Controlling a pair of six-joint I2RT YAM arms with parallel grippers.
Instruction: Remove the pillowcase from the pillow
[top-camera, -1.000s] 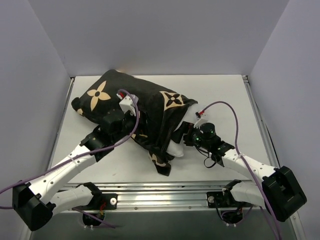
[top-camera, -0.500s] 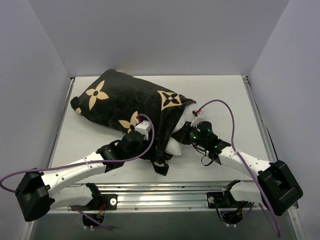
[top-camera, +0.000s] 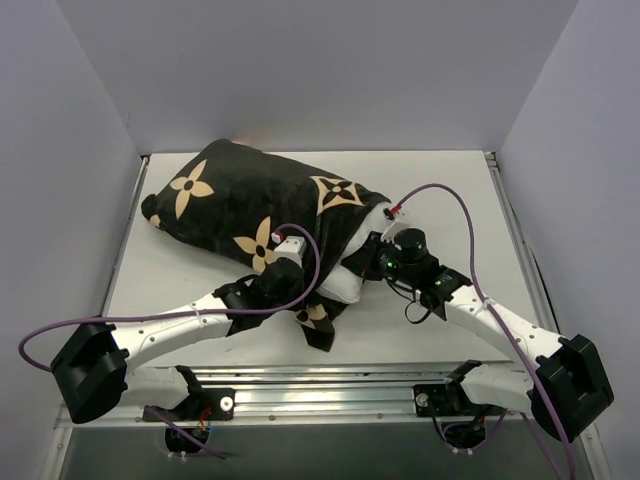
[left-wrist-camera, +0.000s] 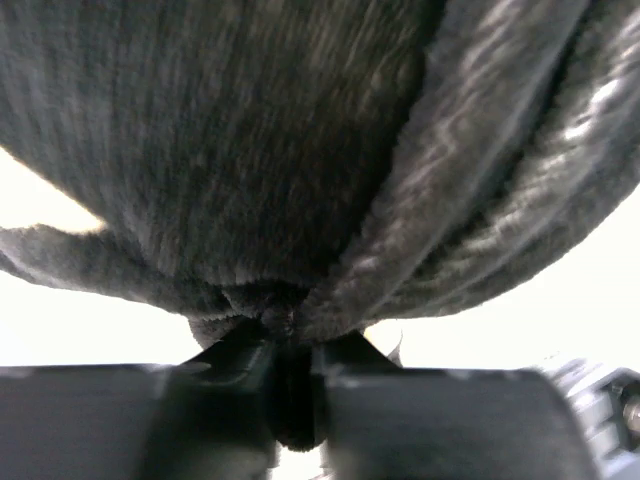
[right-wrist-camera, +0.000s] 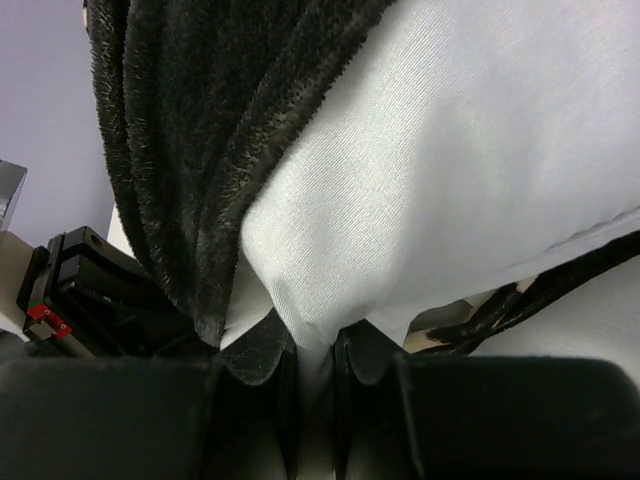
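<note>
The black velvety pillowcase (top-camera: 250, 195) with tan flower motifs lies across the table's left and middle. Its open end hangs toward the front. The white pillow (top-camera: 345, 282) pokes out of that open end. My left gripper (top-camera: 300, 300) is shut on a bunched fold of the pillowcase (left-wrist-camera: 300, 200) near the open end. My right gripper (top-camera: 365, 262) is shut on a corner of the pillow (right-wrist-camera: 450, 160), with white cloth pinched between its fingers. Black pillowcase fabric (right-wrist-camera: 190, 130) hangs to the left of that corner.
The white table (top-camera: 450, 200) is walled by grey panels on the left, back and right. A metal rail (top-camera: 330, 385) runs along the near edge between the two arm bases. Purple cables loop above both wrists.
The left arm came down near the pillowcase's open end and closed on the fabric. The right gripper moved in and closed on the pillow's corner.
</note>
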